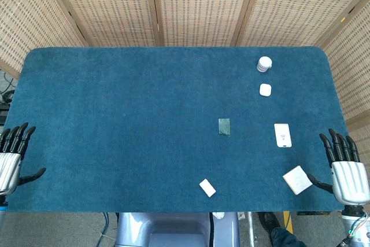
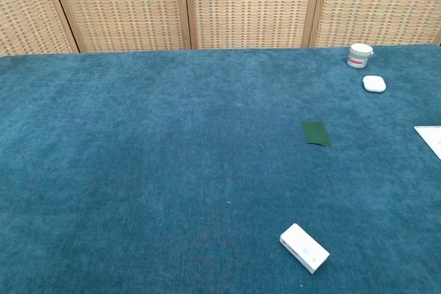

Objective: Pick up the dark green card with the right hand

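Observation:
The dark green card (image 1: 224,126) lies flat on the blue table cloth, right of centre; the chest view shows the card (image 2: 315,133) as a small dark rectangle. My right hand (image 1: 347,169) hovers at the table's right front edge, fingers spread and empty, far to the right of the card. At the left front edge my left hand (image 1: 11,154) is likewise spread and holds nothing. Neither hand appears in the chest view.
A white jar (image 1: 264,63) and a small white case (image 1: 265,89) stand at the back right. A white card (image 1: 282,135) and a white square block (image 1: 297,179) lie near my right hand. A white box (image 1: 207,187) sits by the front edge.

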`<state>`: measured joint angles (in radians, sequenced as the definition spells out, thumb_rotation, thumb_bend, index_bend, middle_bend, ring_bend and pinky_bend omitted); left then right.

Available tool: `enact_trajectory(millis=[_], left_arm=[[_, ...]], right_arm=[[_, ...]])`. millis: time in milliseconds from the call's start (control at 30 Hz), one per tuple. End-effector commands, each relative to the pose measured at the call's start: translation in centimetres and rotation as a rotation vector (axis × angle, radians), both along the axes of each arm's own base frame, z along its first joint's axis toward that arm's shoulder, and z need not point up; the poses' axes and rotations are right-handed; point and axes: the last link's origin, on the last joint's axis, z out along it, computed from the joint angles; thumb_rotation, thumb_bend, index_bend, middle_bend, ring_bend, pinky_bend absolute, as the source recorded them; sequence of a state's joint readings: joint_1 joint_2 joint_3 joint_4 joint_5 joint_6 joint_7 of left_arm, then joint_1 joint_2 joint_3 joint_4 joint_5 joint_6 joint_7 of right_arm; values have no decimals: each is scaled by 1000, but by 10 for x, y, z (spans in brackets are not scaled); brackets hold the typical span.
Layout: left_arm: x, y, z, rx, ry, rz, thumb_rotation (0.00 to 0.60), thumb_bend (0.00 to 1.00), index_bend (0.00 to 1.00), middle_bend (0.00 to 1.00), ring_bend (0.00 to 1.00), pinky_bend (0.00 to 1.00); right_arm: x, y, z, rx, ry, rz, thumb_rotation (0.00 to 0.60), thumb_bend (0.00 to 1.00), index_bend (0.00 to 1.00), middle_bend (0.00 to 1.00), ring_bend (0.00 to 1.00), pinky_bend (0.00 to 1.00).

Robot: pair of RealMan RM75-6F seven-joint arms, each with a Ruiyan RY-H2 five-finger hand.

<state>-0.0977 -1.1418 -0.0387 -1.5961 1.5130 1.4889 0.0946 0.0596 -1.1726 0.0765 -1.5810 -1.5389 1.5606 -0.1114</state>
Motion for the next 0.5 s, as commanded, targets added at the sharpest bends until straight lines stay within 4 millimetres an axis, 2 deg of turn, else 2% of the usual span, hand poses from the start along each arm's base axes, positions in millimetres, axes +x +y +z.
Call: enact_trajectory(millis=[33,300,433,467,500], left_arm=[[1,0,2,-4,-1,8,600,0,0,0,0,0],[1,-2,2,4,-4,-3,600,0,0,0,0,0],[2,-1,1,7,-4,-8,600,0,0,0,0,0],[2,-1,1,7,-4,-10,600,0,0,0,0,0],[2,0,0,8,-4,-13,600,0,0,0,0,0]], right_arm=[[0,0,-1,14,5,-7,600,0,0,0,0,0],[4,-3,-5,68,-21,-1,600,0,0,0,0,0],[10,-22,-10,121,-24,29,600,0,0,0,0,0],[13,-30,-12,136,-19,41,600,0,0,0,0,0],[18,-46,-15,158,-8,62,600,0,0,0,0,0]])
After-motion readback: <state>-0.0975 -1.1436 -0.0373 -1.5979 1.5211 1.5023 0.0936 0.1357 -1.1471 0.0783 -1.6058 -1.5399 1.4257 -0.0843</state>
